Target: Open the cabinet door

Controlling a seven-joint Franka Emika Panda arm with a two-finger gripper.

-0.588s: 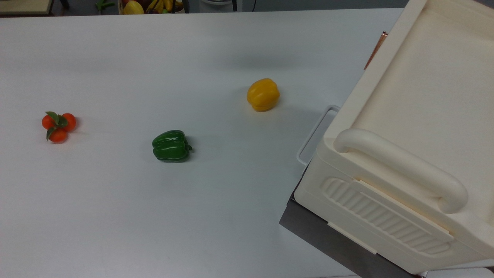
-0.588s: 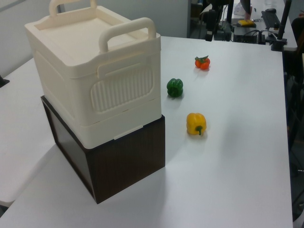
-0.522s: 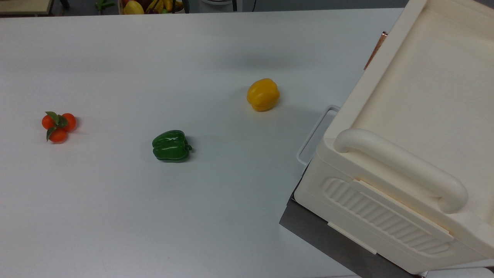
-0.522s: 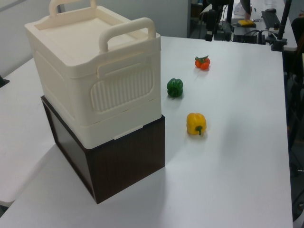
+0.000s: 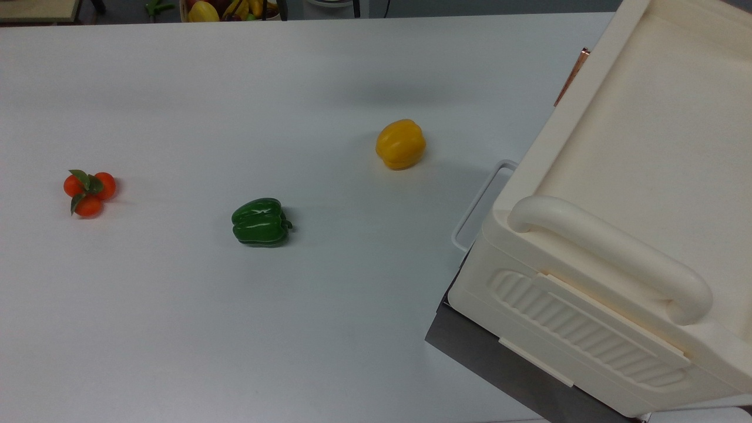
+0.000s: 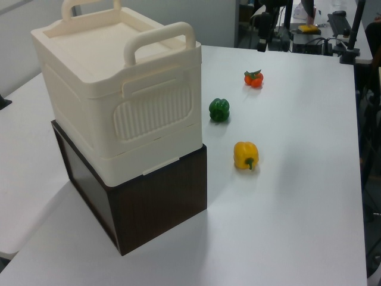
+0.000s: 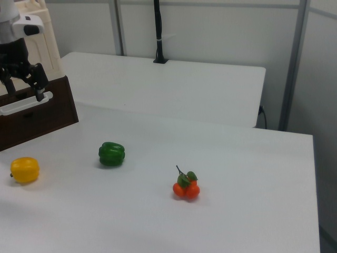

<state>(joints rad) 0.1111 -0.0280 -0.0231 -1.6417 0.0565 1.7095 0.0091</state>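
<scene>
Jutting out cream and flat, the cabinet door's handle sits near the gripper [image 7: 23, 87], fingers [image 7: 39, 87] spread.

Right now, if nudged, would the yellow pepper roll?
Probably a short way: the yellow pepper lies on its side on the smooth table, though its lobes should stop it soon. Its glossy skin looks slippery, likely plastic and light.
</scene>
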